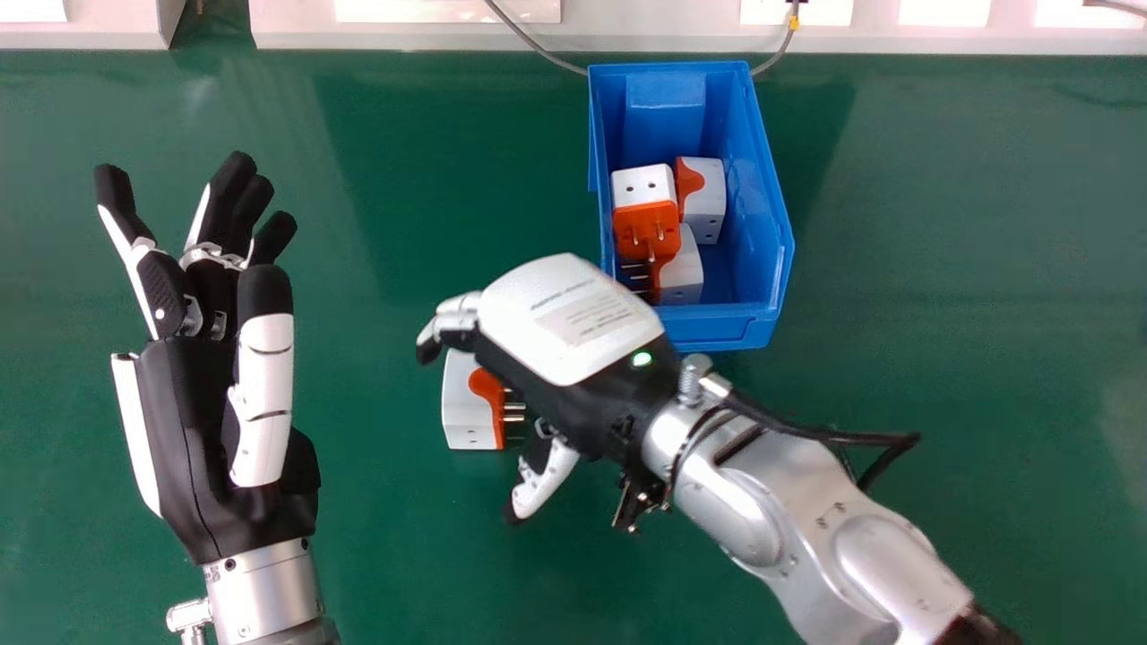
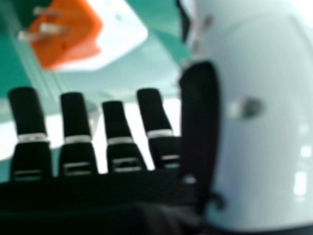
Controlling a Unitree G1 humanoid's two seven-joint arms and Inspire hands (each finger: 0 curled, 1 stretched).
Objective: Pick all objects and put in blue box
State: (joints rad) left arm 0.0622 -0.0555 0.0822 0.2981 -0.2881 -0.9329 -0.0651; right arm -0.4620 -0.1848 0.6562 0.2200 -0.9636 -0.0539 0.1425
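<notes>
"Head view: what does it show?"

"My right hand, palm down and spread wide, above a loose, boxy white-and-orange plastic plug adapter on the smooth green tabletop. The piece lies to the left of the open-topped blue plastic box and nearer me; whether I touch it, I cannot tell."

"And the box itself?"

"It holds three white-and-orange plug adapters, bunched together, one with its prongs facing me. A thin grey cable runs behind it. My left hand is well to the box's left, opened out."

"The right hand view?"

"My right hand again, fingers straight, thumb apart from them, nothing gripped. Beyond the fingertips lies a white-and-orange adapter, pronged orange face showing."
</notes>
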